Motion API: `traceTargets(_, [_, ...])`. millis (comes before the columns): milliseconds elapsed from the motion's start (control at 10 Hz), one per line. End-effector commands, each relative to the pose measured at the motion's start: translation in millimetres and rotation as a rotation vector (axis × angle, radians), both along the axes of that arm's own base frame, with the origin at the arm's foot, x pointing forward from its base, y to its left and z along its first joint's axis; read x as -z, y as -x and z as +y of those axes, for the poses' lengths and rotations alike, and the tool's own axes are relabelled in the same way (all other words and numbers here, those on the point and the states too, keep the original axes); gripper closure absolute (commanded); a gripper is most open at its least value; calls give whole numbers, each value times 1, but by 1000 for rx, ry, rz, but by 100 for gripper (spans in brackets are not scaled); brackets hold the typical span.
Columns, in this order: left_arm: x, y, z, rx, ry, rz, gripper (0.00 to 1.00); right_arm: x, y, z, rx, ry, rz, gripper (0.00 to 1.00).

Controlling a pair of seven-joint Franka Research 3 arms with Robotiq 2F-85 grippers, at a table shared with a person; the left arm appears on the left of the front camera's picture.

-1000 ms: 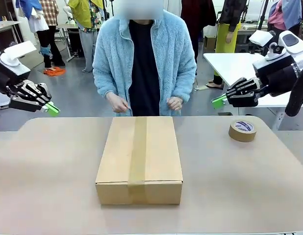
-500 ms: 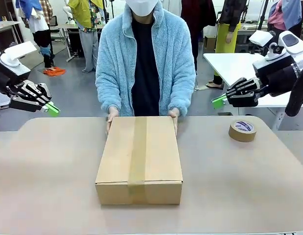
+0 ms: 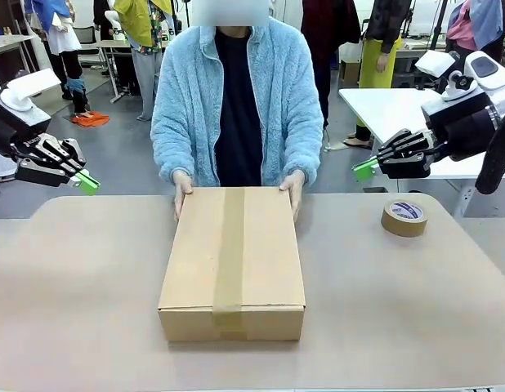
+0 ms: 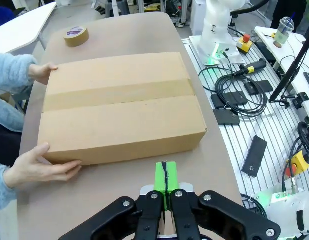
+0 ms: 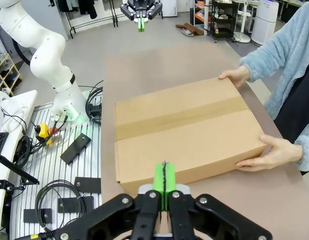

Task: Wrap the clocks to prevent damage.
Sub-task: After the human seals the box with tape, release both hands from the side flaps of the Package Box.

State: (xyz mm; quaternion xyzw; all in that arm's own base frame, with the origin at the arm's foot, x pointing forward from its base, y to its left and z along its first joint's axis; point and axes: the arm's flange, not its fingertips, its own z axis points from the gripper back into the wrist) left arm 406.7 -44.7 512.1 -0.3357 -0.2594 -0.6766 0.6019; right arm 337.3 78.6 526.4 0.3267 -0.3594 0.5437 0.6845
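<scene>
Beige surface with rounded corners, seen from the robot's side; a busy workshop lies behind. A sealed cardboard box, taped lengthwise with a brown strip, sits at the middle of the surface. A person in a light blue fleece stands at the far edge, one hand on the box's far left corner and the other hand on its far right corner. A roll of brown tape lies flat, well apart to the box's right. The clocks cannot be made out; if they are inside the closed box, that cannot be told. The left tool hangs in the air off the surface's left edge, green pads pressed together, holding nothing. The right tool hangs above the far right, likewise pinched closed and empty.
</scene>
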Motion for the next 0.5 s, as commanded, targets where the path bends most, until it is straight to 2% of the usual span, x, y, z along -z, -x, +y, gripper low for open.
traceTargets(0, [-2, -1, 1, 6, -4, -10, 100, 1, -3, 1, 1, 0, -1, 99])
traceTargets(100, [-2, -1, 1, 6, -4, -10, 100, 1, -3, 1, 1, 0, -1, 99])
traceTargets(200, [0, 0, 0, 0, 0, 0, 71, 0, 0, 0, 0, 0, 0, 93])
traceTargets(300, [-2, -2, 5, 14, 11, -11, 40, 7, -2, -2, 3, -5, 20, 39])
traceTargets(400, [-2, 1, 5, 12, 22, -8, 11, 11, 1, -4, 6, -2, 29, 33])
